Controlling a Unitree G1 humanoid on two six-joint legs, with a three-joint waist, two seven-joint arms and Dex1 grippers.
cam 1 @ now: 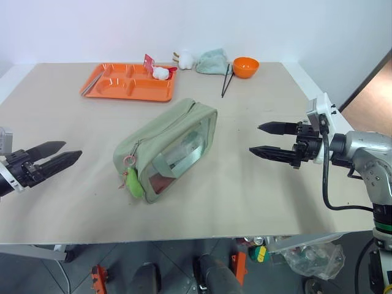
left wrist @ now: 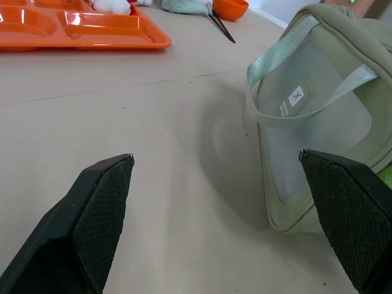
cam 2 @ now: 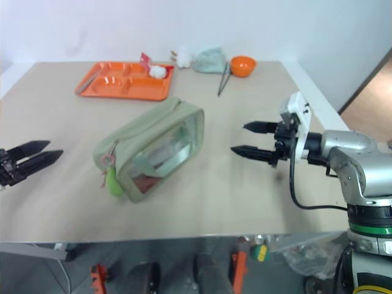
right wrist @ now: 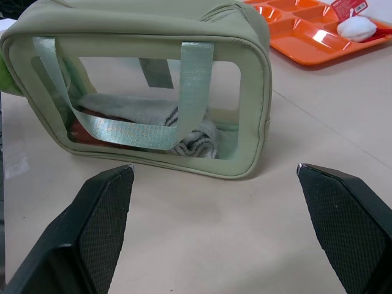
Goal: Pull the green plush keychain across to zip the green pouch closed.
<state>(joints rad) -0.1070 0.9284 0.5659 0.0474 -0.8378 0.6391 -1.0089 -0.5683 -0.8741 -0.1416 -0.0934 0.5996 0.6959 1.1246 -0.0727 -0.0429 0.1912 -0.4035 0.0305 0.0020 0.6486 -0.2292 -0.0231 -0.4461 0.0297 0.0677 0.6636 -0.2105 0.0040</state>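
Jaws on both sides gape wide and hold nothing: left gripper (cam 1: 54, 155) and right gripper (cam 1: 265, 139) hover level, flanking the green pouch (cam 1: 168, 149) mid-tabletop (cam 1: 257, 196). Its green plush keychain (cam 1: 135, 183) dangles at the near end.

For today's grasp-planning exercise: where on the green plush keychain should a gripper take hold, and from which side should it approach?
Grip the fuzzy oval body of the green plush keychain, probably not its thin cord. It hangs off the near end of the green pouch, on the robot's left side, so the open left gripper likely has the clearer approach, pinching across the oval's narrow width.
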